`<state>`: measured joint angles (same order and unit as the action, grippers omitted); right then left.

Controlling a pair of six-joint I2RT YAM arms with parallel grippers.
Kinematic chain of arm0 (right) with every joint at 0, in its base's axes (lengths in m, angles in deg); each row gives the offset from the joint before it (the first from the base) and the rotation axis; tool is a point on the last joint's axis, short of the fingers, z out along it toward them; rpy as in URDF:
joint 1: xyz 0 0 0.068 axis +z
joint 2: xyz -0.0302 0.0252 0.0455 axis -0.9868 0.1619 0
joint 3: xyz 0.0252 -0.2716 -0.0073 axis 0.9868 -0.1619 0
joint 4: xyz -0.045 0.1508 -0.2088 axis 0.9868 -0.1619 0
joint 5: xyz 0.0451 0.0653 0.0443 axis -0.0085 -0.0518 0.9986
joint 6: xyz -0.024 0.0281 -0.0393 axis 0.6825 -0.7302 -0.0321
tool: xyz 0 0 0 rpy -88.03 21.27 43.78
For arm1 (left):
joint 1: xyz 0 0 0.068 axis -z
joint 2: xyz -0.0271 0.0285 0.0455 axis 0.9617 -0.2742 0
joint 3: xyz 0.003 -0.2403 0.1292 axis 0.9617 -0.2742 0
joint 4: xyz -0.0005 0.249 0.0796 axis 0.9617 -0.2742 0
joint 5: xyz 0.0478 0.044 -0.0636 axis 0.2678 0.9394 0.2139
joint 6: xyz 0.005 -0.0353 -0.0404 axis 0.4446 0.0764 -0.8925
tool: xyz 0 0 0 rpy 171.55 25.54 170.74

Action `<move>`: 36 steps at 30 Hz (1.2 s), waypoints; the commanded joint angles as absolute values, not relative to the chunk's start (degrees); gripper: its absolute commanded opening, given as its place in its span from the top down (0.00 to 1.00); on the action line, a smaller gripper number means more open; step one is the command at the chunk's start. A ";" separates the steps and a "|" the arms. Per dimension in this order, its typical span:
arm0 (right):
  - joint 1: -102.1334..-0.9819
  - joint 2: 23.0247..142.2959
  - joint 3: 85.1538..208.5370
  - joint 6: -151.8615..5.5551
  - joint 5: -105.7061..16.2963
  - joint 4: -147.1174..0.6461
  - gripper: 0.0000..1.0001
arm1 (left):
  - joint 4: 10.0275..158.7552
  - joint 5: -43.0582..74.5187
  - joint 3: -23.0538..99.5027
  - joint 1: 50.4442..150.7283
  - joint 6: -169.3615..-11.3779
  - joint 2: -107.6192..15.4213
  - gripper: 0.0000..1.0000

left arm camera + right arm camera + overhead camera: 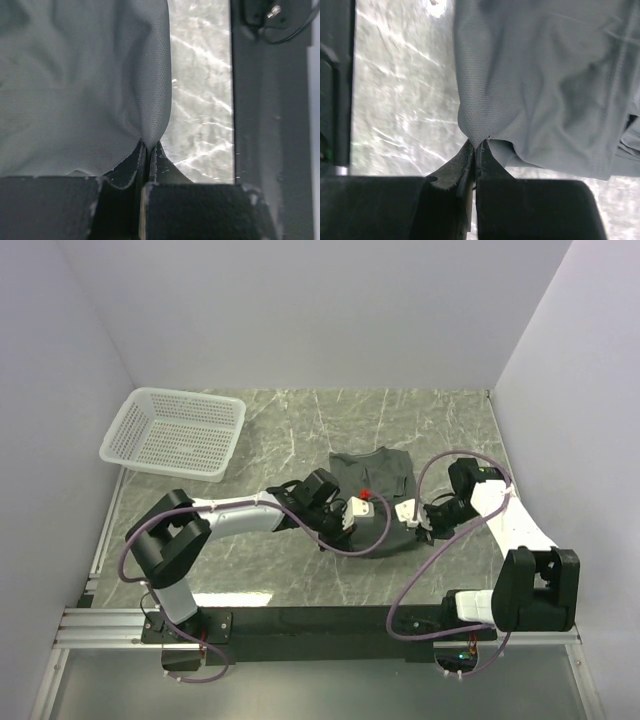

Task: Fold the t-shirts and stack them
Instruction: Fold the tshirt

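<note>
The dark grey-green t-shirt (375,478) lies partly folded on the marble table, right of centre. My left gripper (345,525) is shut on its near left edge; the left wrist view shows the cloth (85,85) pinched between the closed fingertips (149,150). My right gripper (418,525) is shut on its near right edge; the right wrist view shows the cloth (545,85) pinched at the closed tips (478,146). Both grippers hold the near hem, a little apart from each other.
A white plastic mesh basket (175,430) stands at the back left of the table. White walls close in the left, back and right sides. The arms' black base rail (320,625) runs along the near edge.
</note>
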<state>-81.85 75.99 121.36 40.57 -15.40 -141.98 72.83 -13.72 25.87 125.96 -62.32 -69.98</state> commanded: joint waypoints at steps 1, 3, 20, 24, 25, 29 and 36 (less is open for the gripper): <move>-82.09 76.37 123.67 34.76 -11.92 -144.09 1.00 | 74.99 -18.19 25.82 125.16 -65.52 -66.67 1.00; -82.18 79.70 127.35 32.29 -10.26 -144.44 1.00 | 74.82 -19.16 28.18 123.14 -66.22 -67.28 0.99; -83.06 115.38 171.38 -0.92 -0.32 -136.38 1.00 | 72.26 -19.35 58.25 106.52 -67.88 -89.95 0.99; -82.97 120.13 175.79 -14.27 -1.01 -127.85 1.00 | 78.76 -15.39 59.57 103.36 -71.66 -92.15 0.99; -82.88 122.06 176.67 -15.70 -1.37 -125.92 1.00 | 79.82 -14.17 59.66 102.92 -72.37 -92.59 0.99; -82.79 125.76 179.14 -21.68 -2.07 -121.43 1.00 | 85.78 -12.22 60.62 101.51 -76.23 -95.31 1.00; -79.11 127.61 180.37 -31.79 -10.41 -113.95 1.00 | 90.46 -10.55 63.00 101.24 -81.07 -98.57 0.99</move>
